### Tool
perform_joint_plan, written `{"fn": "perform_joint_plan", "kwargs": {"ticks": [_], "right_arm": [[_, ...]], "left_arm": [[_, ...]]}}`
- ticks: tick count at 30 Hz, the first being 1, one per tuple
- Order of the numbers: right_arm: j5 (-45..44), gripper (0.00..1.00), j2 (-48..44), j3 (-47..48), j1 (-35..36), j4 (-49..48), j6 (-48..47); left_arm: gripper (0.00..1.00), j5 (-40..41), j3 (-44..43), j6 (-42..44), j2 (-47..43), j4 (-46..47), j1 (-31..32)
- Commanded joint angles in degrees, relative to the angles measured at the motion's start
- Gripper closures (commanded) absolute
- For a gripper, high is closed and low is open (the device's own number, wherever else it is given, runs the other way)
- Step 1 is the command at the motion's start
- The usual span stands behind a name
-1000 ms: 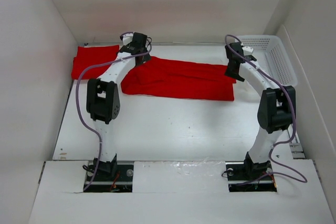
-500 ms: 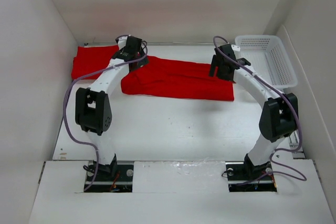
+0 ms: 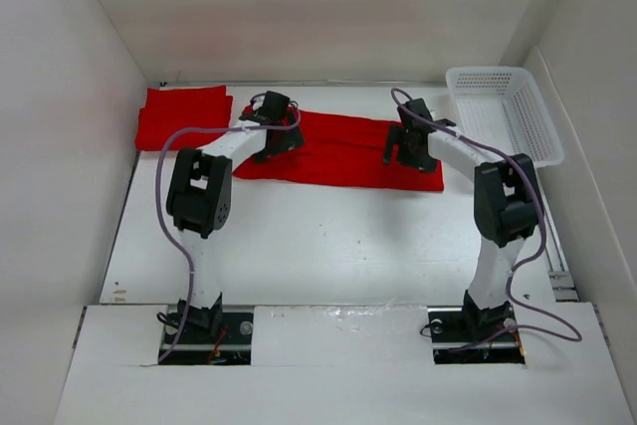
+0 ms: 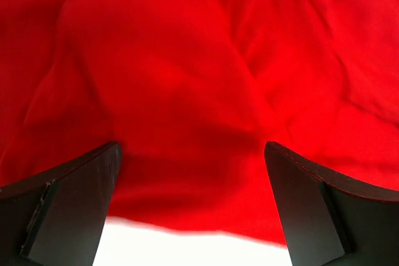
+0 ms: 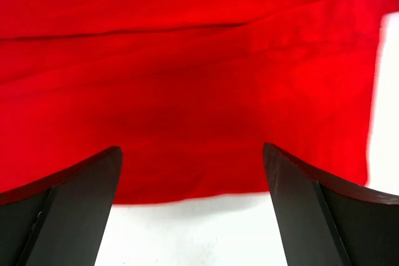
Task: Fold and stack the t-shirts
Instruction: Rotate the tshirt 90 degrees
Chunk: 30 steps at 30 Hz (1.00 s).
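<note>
no readable text, no labels, no brand marks, no numbers in any view

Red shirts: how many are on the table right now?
2. A folded shirt lies at the far-left corner; a long shirt stretches across the middle. The corner one may be a stack hiding more.
</note>
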State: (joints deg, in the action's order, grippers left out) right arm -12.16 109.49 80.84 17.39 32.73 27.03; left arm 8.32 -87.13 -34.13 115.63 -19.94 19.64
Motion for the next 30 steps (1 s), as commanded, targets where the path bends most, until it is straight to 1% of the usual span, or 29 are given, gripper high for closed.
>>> {"fn": "perform_joint_plan", "kwargs": {"ticks": [1, 5, 6, 7, 8, 10, 11, 12, 14, 15, 16, 18, 19, 20, 22, 23, 25, 26, 27, 30], "right_arm": [[4.9, 0.0, 2.3, 1.1, -2.1, -2.8, 0.5], [6.0, 0.0, 3.5, 1.1, -2.1, -2.8, -0.7], [5.5, 0.0, 3.5, -0.6, -1.4, -2.8, -0.7], [5.5, 0.0, 2.4, -2.0, -0.9, -3.3, -0.7], [4.2, 0.0, 1.3, -3.2, -0.3, -3.3, -0.7], [4.2, 0.0, -2.4, -8.7, 2.2, -3.9, 0.1], [4.9, 0.0, -5.1, -12.1, 4.1, -3.4, 1.4], [5.7, 0.0, -5.2, -14.3, 5.6, -3.4, 2.2], [8.0, 0.0, -9.5, -18.7, 9.2, -5.0, 4.1], [10.3, 0.0, -10.7, -20.7, 11.2, -5.5, 5.1], [12.0, 0.0, -11.7, -24.1, 15.8, -6.1, 6.0], [15.7, 0.0, -14.1, -26.7, 20.9, -8.1, 7.2], [17.1, 0.0, -14.9, -27.9, 27.0, -9.4, 7.7], [18.0, 0.0, -14.9, -28.6, 30.0, -12.4, 7.7], [20.1, 0.0, -14.9, -28.6, 35.8, -16.5, 7.7], [20.8, 0.0, -14.1, -26.9, 40.6, -18.6, 6.9], [21.7, 0.0, -11.1, -24.3, 44.4, -22.7, 4.6], [21.7, 0.0, -10.1, -23.2, 47.8, -23.8, 3.7], [21.7, 0.0, -8.2, -20.3, 49.5, -24.5, 2.7], [17.6, 0.0, -6.7, -15.6, 54.5, -24.5, -0.1]], "left_arm": [[0.01, -1.6, -6.6, 0.4, 5.8, -0.5, -1.4], [0.01, -1.5, -12.3, 1.4, 11.0, -1.1, -3.2], [0.01, -0.9, -13.6, 2.1, 12.0, -1.1, -3.2], [0.01, -0.8, -16.9, 3.5, 13.0, -1.1, -3.2], [0.01, -0.8, -19.3, 4.2, 16.0, -2.3, -3.2], [0.01, -2.1, -25.8, 4.9, 20.1, -5.3, -3.2], [0.01, -4.1, -32.8, 4.9, 24.4, -8.2, -3.2], [0.01, -5.2, -36.1, 4.9, 26.5, -9.1, -3.2], [0.01, -8.8, -42.5, 4.9, 29.6, -9.1, -3.2], [0.01, -12.6, -43.5, 4.9, 31.7, -7.2, -3.2], [0.01, -14.5, -43.5, 4.9, 32.3, -5.7, -3.2], [0.01, -18.1, -44.1, 3.5, 32.9, -2.0, -2.7], [0.01, -19.1, -44.1, 2.9, 32.9, -0.4, -2.0], [0.01, -20.2, -44.1, 2.2, 33.4, 1.0, -1.5], [0.01, -21.4, -45.7, 2.2, 34.6, 3.7, 0.0], [0.01, -21.4, -46.5, 2.2, 34.7, 4.3, 2.0], [0.01, -21.4, -48.6, 2.2, 35.6, 6.0, 3.9], [0.01, -21.4, -49.2, 2.2, 37.1, 6.6, 5.5], [0.01, -22.0, -49.2, 1.7, 37.1, 7.1, 5.5], [0.01, -23.3, -49.2, -0.8, 37.8, 8.5, 6.2]]}}
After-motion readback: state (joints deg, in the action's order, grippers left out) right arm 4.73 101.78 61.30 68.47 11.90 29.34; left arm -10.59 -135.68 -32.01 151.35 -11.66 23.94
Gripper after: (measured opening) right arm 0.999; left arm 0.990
